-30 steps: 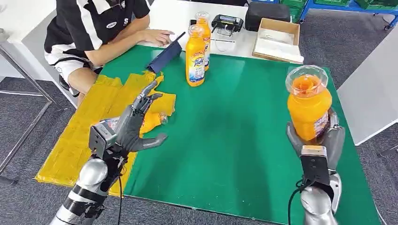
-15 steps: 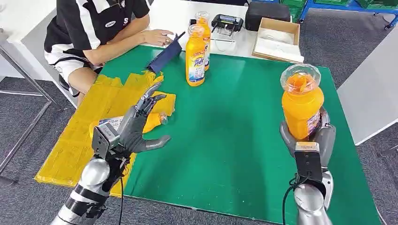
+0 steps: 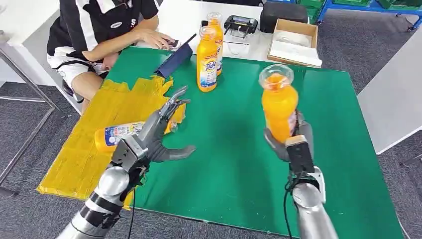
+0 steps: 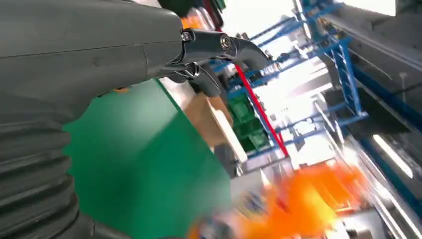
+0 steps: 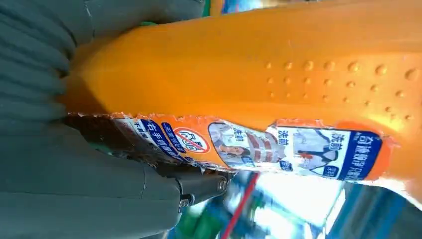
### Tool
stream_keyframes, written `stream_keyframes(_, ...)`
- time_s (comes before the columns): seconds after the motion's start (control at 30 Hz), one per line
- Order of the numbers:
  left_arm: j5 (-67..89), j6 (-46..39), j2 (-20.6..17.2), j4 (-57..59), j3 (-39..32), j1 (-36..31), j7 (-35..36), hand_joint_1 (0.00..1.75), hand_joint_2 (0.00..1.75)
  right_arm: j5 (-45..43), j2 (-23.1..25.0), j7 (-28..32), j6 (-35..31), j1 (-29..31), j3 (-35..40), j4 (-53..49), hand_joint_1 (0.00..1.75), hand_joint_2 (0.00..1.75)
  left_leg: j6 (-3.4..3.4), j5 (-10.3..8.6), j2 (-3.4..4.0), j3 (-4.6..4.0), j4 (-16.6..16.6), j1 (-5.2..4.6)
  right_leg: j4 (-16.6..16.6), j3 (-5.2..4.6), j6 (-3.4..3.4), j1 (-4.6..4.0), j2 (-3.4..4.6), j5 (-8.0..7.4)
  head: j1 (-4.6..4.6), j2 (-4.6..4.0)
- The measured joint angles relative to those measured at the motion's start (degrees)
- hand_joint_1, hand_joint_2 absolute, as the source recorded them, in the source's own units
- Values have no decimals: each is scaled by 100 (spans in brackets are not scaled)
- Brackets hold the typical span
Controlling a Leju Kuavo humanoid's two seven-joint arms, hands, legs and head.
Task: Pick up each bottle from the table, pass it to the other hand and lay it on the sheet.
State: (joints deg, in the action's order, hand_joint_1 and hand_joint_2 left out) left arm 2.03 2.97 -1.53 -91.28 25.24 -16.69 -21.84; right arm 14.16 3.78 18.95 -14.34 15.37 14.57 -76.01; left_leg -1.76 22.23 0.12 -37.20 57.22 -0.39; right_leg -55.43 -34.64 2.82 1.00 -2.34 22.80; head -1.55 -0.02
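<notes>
A green mat (image 3: 239, 149) covers the table, and along its left side lies a yellow sheet (image 3: 94, 144) that looks wrinkled and made from several pieces. On this sheet one orange bottle (image 3: 117, 135) already lies on its side, with its middle part hidden behind the robot's left hand. At the far edge of the mat two more orange bottles (image 3: 207, 59) stand upright, one just behind the other, and beside them a dark blue flat object (image 3: 175, 56) leans tilted. Behind the mat there is a white table (image 3: 184, 17) with an open cardboard box (image 3: 294, 42), a black case (image 3: 283, 12) and a small black device (image 3: 241, 24). A person in a black and white shirt (image 3: 97, 25) sits at the far left corner, with one hand resting on the white table. The floor around is grey carpet. The left hand (image 3: 160, 134) is raised above the border between the sheet and the mat, its fingers spread wide and stretched toward the far side, the thumb pointing to the right, and it holds nothing. The right hand (image 3: 291, 142) is lifted over the middle of the mat and its fingers wrap the lower part of an orange bottle with a clear cap (image 3: 279, 107), which stands upright in the air, apart from the left hand.
</notes>
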Motion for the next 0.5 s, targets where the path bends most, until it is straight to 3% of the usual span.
stream_keyframes(0.27, -300, 22, 264, 534, 724, -377, -153, 0, 175, 523, 446, 262, -66, 679, 1317, 950, 175, 175, 1, 0, 0, -4, 1, -1, -3, -8, 0, 1, 0, 0, -4, 0)
stream_keyframes(0.5, -437, -72, 306, 704, 897, -554, -197, 0, 175, 487, 446, 273, -190, 893, 1776, 1262, 175, 175, 0, 0, -4, -7, 1, -2, -3, -5, 0, 2, -3, 1, 4, 0)
